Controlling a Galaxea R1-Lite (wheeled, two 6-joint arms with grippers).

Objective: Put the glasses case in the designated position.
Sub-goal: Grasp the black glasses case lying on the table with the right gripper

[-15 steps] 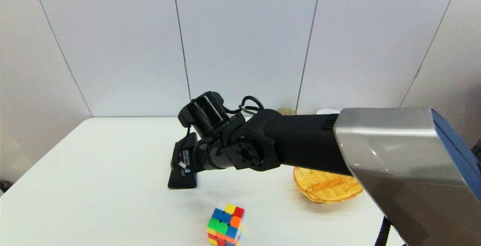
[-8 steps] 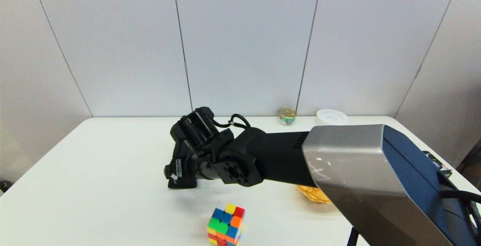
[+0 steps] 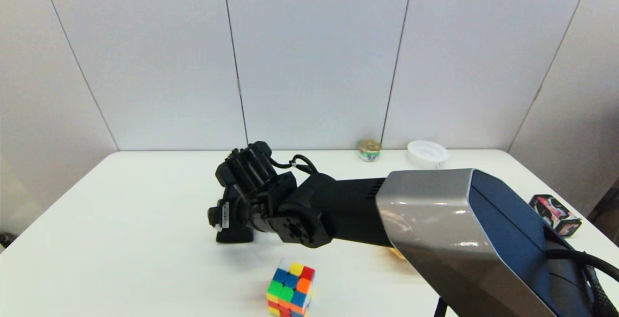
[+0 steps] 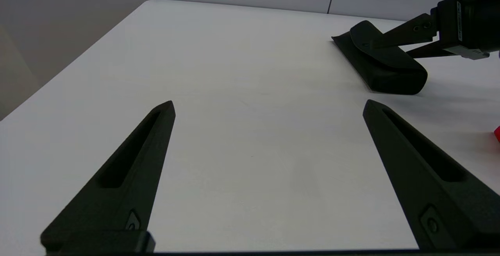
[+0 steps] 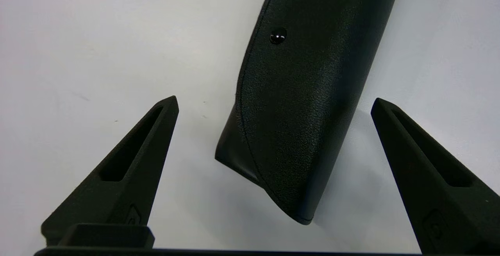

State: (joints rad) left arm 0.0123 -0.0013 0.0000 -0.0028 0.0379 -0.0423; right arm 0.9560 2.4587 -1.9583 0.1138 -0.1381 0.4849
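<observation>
We see right gripper (image 5: 273, 103) over glasses case (image 5: 304, 92), its 2 fingers (image 5: 133, 162) spread wide, straddling case, touching nothing. Case lies flat on white bench (image 3: 135, 210), mid-bench, behind Rubik's cube (image 3: 290, 288). Left gripper (image 4: 269, 107) hovers low over bare bench, fingers wide apart, holding nothing, case well beyond.
</observation>
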